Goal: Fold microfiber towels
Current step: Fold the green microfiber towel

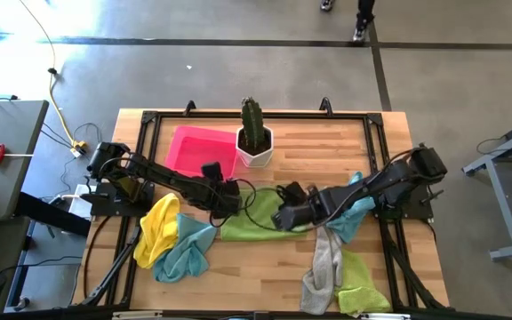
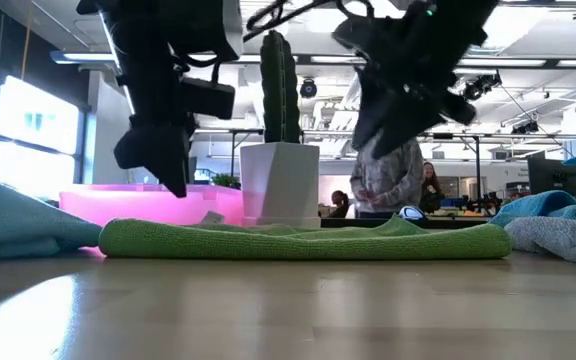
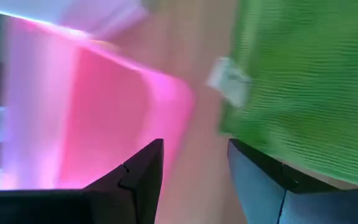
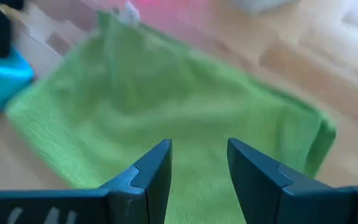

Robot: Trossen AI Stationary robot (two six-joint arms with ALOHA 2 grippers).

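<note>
High view: I see the lime green towel flat at table centre, near the pink tray. Left gripper and right gripper hover above its ends, fingers apart, empty.

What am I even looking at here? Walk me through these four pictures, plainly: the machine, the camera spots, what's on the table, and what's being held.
It is a robot with two dark arms at a wooden table, each ending in a two-finger gripper. One picture looks straight down, one looks level across the tabletop, and two come from cameras on the arms' wrists.

On the table a lime green towel lies spread in the middle. To the left sit a yellow towel and a light blue towel; to the right are a grey towel, another green towel and another blue towel. At the back stand a pink tray and a potted cactus.

The left gripper and the right gripper hang open above the spread towel. Neither holds anything.
</note>
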